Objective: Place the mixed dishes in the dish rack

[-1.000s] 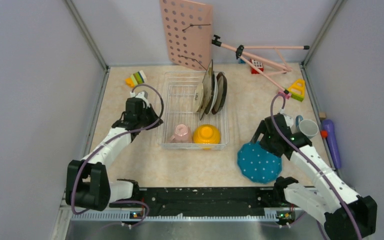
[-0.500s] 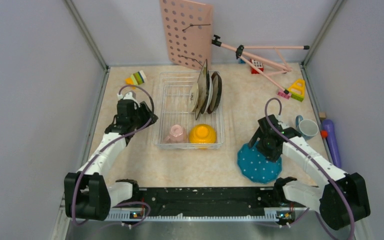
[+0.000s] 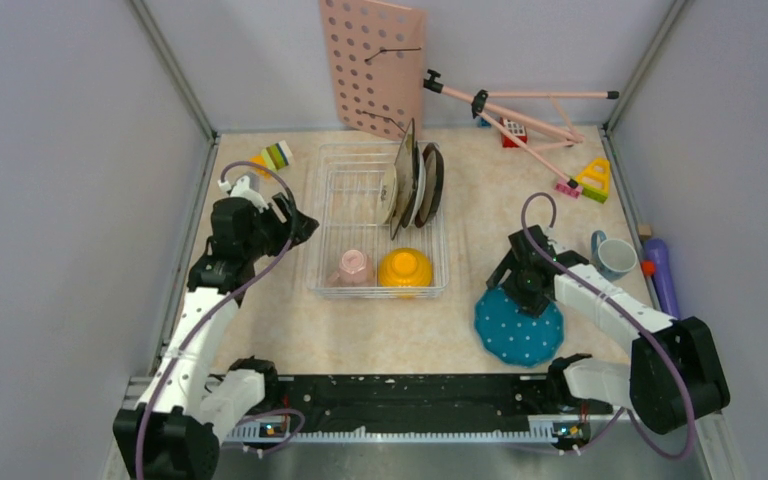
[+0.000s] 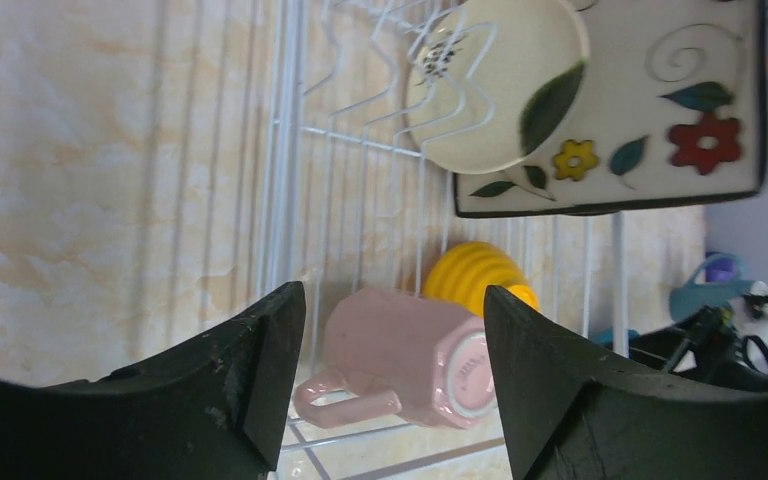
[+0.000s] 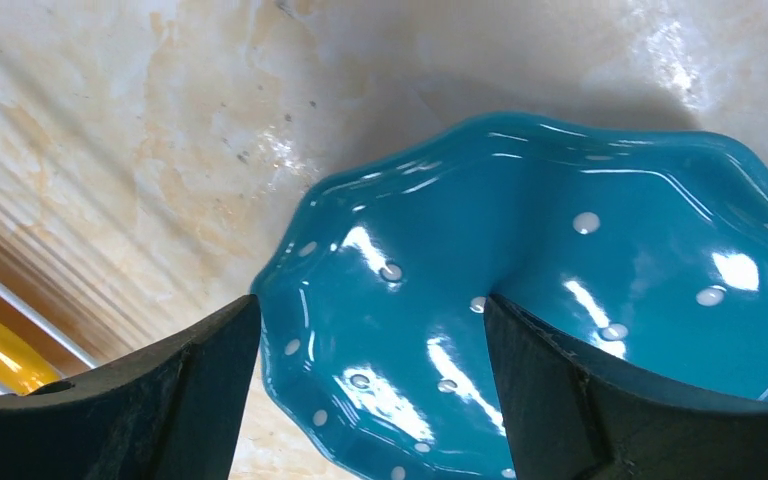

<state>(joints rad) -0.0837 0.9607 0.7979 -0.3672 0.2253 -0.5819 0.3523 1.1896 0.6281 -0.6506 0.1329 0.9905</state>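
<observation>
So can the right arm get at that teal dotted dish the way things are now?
Probably yes. The right gripper hangs open right over the teal dotted dish, jaws spread across its edge, and nothing lies between them or crowds the dish.

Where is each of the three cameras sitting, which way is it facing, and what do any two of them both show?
Top external: high behind the arm bases, looking down on the table; left arm and right arm show.
Left wrist: on the left arm, facing into the dish rack at the pink cup and yellow bowl; open left gripper in the foreground.
Right wrist: on the right arm, looking down at the teal dish; open right gripper in the foreground.
Shared: both wrist views catch the yellow bowl.
</observation>
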